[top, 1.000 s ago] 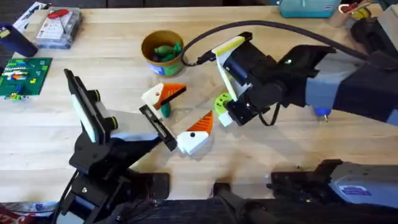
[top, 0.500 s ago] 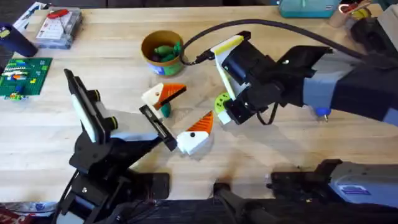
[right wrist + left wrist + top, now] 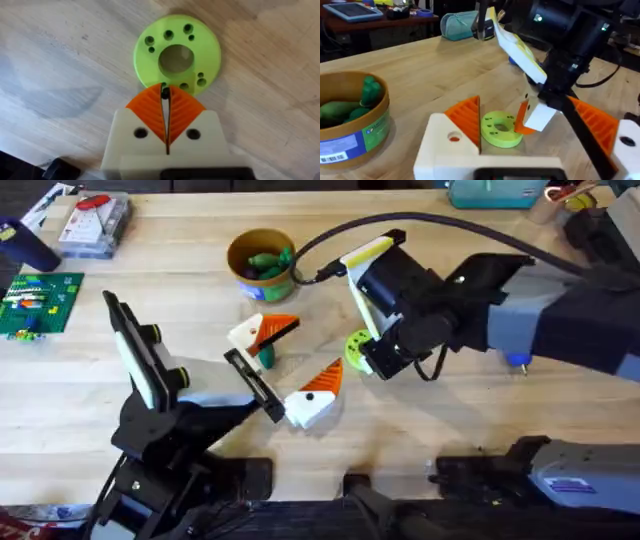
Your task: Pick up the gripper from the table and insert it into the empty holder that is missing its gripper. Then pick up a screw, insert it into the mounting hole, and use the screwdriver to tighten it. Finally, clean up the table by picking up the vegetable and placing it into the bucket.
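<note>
Overhead view, from the left: a green brick baseplate (image 3: 40, 302) and a clear plastic box (image 3: 95, 222) sit at the table's far left corner. The left gripper (image 3: 317, 343) is spread wide open, its two white fingers (image 3: 243, 335) with orange ribbed pads held well apart. A dark-green vegetable (image 3: 265, 358) lies on the wood between those fingers, close to the gripper's black rail. I cannot tell whether it touches either finger.

Beyond that, toward the far edge, stands the yellow bucket (image 3: 260, 258) with green toy vegetables already inside. In the left wrist view it appears beside the gripper's finger, apart from it.

Next comes the lime-green disc (image 3: 357, 343) with its holes, flat on the table just past the left gripper's open fingers. The right gripper (image 3: 365, 365) reaches down over the disc's near rim. In the right wrist view its orange pads (image 3: 182, 107) are pressed together with only a thin slit between them, and a small dark speck sits at their tips; what it is cannot be told.

Farther right, the blue handle of the screwdriver (image 3: 517, 361) peeks out from under the right arm, well apart from both grippers.
</note>
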`<state>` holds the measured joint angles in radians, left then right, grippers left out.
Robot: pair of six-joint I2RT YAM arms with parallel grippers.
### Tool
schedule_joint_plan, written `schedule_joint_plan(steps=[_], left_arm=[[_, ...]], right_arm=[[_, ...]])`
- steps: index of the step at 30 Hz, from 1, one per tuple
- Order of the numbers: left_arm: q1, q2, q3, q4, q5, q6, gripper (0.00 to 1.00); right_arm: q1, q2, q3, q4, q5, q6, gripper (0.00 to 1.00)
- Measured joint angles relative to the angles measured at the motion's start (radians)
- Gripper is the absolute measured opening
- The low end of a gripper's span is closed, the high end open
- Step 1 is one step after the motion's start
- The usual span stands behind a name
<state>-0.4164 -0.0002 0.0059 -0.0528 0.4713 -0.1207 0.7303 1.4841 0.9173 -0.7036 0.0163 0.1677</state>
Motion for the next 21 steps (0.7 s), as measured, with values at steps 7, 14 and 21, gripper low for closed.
schedule_joint_plan(steps=[7, 14, 21], left_arm=[[0.0, 0.0, 0.0, 0.0, 0.0, 0.0, 0.993], [0.0, 0.0, 0.0, 0.0, 0.0, 0.0, 0.993], [0.0, 0.0, 0.0, 0.0, 0.0, 0.0, 0.993]], right_arm=[[-0.001, 0.0, 0.0, -0.007, 0.002, 0.0, 0.004], [-0.019, -0.018, 0.076, -0.104, 0.002, 0.0, 0.004], [-0.027, -0.104, 0.243, -0.176, 0.002, 0.001, 0.004]])
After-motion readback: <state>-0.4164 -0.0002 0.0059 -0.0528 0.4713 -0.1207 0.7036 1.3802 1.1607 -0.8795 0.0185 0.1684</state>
